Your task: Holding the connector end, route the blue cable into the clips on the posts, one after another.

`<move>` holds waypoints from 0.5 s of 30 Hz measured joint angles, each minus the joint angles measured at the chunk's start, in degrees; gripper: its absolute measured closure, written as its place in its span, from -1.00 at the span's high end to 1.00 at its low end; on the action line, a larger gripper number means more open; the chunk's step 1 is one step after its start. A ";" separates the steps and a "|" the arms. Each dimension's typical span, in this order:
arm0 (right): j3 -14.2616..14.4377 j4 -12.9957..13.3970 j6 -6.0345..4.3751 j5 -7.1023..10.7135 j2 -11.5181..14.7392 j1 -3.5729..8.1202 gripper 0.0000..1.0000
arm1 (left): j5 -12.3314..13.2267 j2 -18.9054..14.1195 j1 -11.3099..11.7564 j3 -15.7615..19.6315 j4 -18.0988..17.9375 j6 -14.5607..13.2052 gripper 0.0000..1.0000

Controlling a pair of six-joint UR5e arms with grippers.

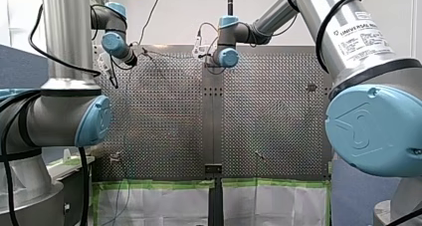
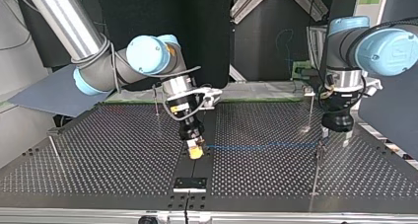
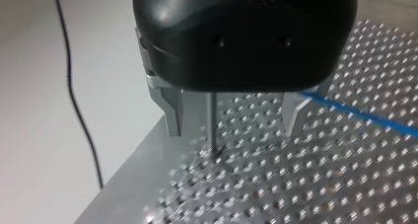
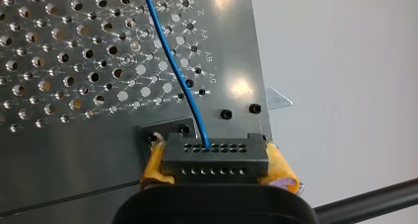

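**Blue cable stretched between 2 grippers, 1 post straddled**

As I judge it, the risk is that the blue cable (image 2: 261, 146) runs just outside my left gripper's (image 3: 232, 132) spread metal fingers rather than at the post (image 3: 211, 120) standing between them, so closing now could miss the line or bend the thin post. A hard pull could also strain the wire where it enters the connector (image 4: 215, 159). My right gripper (image 2: 195, 152) tilts down over the middle of the table (image 2: 98, 150), its yellow pads clamped on the connector. My left gripper hangs upright near the table's edge, holding nothing.
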State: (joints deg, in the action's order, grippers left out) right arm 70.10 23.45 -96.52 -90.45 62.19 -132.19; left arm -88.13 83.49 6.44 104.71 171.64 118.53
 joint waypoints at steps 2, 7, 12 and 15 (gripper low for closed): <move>0.00 -0.10 0.00 0.00 0.00 0.00 -1.00 | -0.72 -0.33 -1.02 0.12 1.13 -0.39 0.99; 0.00 -0.30 0.00 -0.02 0.03 -0.04 -1.00 | -2.14 -1.85 -3.40 0.17 3.84 -1.12 0.99; 0.00 -0.48 0.02 -0.01 0.06 -0.04 -1.00 | -3.20 -4.01 -4.27 0.18 6.55 -1.98 0.99; 0.00 -0.83 0.12 0.00 0.08 -0.04 -1.00 | -4.35 -4.88 -4.45 0.17 7.94 -3.03 0.99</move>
State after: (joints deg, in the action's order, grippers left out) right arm 70.10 22.63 -96.40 -90.45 62.27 -132.23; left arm -92.48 78.62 1.99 104.89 179.58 115.51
